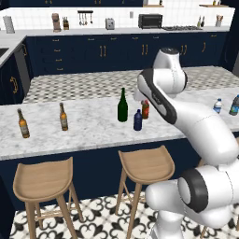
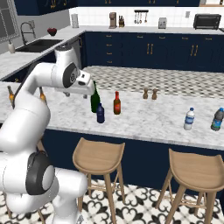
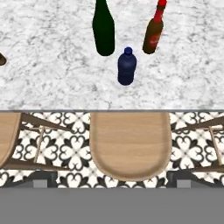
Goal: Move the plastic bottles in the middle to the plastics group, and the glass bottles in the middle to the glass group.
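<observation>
Three bottles stood clustered at the middle of the marble counter (image 1: 88,126), awaiting sorting: one tall green wine bottle (image 3: 103,28), one short reddish-brown bottle (image 3: 154,33) with a red top, and one squat navy plastic bottle (image 3: 126,66) nearest the edge. The robot's hand hung above and short of them, over a wooden stool (image 3: 129,144); whether its jaws were apart or together could not be made out. Two amber beer bottles (image 1: 23,123) formed the glass group at the left; a clear water bottle (image 2: 189,119) and a dark teal bottle (image 2: 216,119) marked plastics at the right.
</observation>
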